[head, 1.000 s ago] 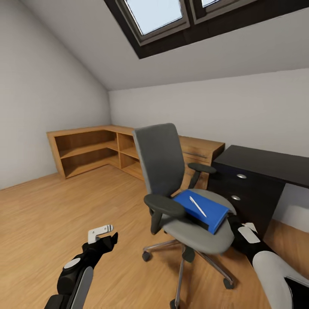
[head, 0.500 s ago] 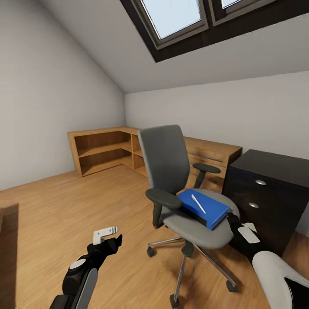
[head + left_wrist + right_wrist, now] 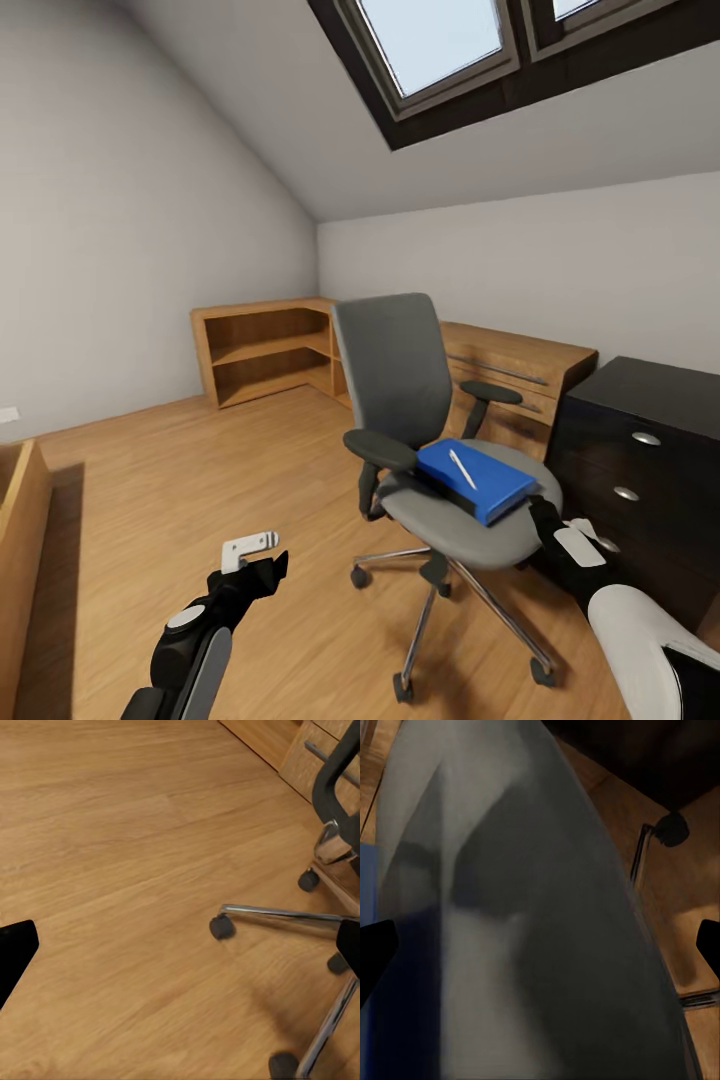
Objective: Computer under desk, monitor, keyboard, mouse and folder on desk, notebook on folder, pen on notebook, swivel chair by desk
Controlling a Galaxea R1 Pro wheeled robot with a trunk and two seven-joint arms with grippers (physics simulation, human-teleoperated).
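One blue folder [image 3: 477, 479] with one white pen [image 3: 461, 468] on top lies on the swivel chair [image 3: 430, 420], just left of the right end effector [image 3: 570, 535], fingers apart. The left end effector [image 3: 255, 560], also apart, hangs over the floor [image 3: 150, 470] nearer left

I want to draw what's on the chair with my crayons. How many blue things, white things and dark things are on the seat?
Blue: 1, the folder
White: 1, the pen on top
Dark: 0, just the shaded side of the folder
Total: 2, both on the swivel chair seat
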